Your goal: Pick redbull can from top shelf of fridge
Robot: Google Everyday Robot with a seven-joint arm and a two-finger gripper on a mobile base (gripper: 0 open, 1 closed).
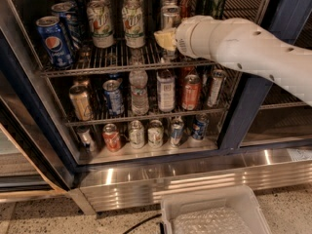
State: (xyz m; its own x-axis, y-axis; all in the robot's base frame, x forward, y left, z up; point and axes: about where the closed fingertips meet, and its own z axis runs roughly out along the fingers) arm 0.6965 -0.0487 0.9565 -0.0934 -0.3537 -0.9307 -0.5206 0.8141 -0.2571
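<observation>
In the upper centre we see our gripper (165,39) at the foot of the silver redbull can (170,14) on the top shelf (97,62) of the fridge (243,116). We cannot tell its grasp. A blue Pepsi can (53,42) stands upper left.

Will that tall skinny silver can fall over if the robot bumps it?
Probably. The redbull can is tall and slim, so a sideways nudge from the gripper, right at its lower part, could tip it. It stands on the top shelf of thin wire rods, likely unsteady footing. Its smooth metal may be slippery.
</observation>
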